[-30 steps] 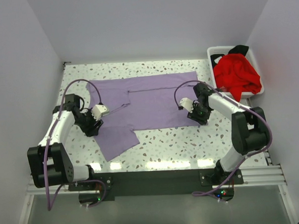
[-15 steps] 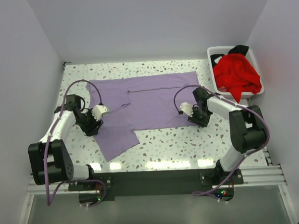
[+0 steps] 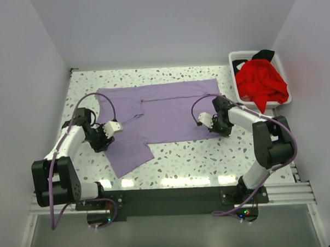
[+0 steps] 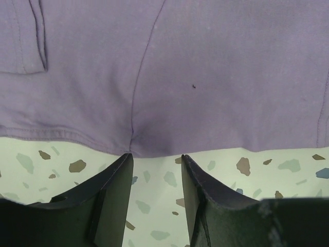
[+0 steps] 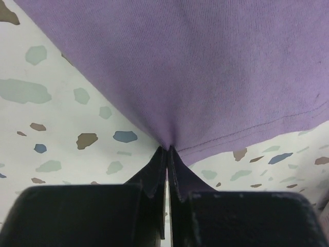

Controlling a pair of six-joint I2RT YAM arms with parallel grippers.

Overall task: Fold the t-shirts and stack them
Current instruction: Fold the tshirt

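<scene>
A speckled terrazzo table (image 3: 183,155) sits between plain white walls. The lavender t-shirt (image 3: 170,109) lies spread flat across its middle. At the far right corner a white basket (image 3: 236,60) holds the red tee (image 3: 260,84), with the black tee (image 3: 264,54) showing behind it. The left gripper (image 4: 156,157) sits low at the shirt's near left hem, jaws spread, with the cloth edge just at their tips. The right gripper (image 5: 167,149) is pressed together, pinching the shirt's near right hem, which puckers there.

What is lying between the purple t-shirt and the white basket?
Only a narrow strip of bare speckled table separates the purple t-shirt from the white basket; the top external view shows it.
</scene>
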